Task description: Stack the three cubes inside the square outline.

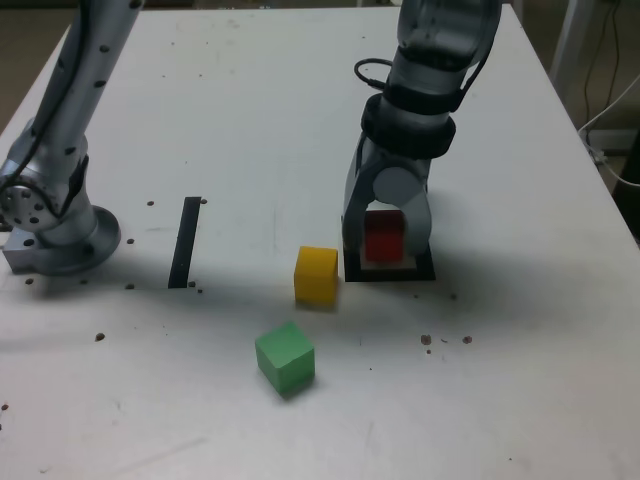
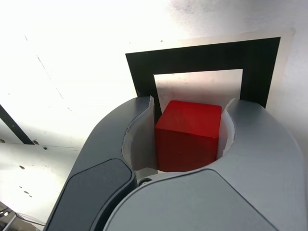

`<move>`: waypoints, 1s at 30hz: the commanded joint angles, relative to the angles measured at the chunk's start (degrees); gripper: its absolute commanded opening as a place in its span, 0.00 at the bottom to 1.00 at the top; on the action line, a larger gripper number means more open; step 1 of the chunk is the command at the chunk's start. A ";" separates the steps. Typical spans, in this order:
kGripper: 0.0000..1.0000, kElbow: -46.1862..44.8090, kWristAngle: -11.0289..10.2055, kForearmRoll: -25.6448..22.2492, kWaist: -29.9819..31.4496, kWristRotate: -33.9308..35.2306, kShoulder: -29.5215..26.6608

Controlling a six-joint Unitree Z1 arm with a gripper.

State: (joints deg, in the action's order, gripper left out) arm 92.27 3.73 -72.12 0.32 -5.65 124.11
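Observation:
The red cube sits between the two grey fingers of my gripper, which is open around it directly over the square outline. The wrist view shows both jaws at the sides of the red cube, with the outline's black border and pale centre just beyond the gripper. Whether the cube touches the pale centre cannot be told. A yellow cube stands on the table just to the exterior view's left of the outline. Nearer the camera lies the green cube, turned at an angle.
A straight black strip lies on the white table towards the exterior view's left, and it also shows at the edge of the wrist view as the black strip. The arm's grey base stands at the far left. Cables hang off the table's right side.

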 commanded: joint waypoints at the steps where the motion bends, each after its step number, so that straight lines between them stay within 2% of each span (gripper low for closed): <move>1: 0.96 -0.25 -0.10 0.37 -0.06 -0.21 0.28; 3: 0.99 -0.45 -0.10 0.64 -0.06 -0.27 0.30; 16: 1.00 -1.31 -0.69 1.18 -0.06 -0.41 -0.82; 24: 1.00 -3.64 -4.28 0.64 0.00 0.51 -7.93; 30: 1.00 -7.76 -5.21 0.16 0.90 1.43 -13.23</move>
State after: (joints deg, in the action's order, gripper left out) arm 85.61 -1.35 -71.83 0.64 -4.54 112.40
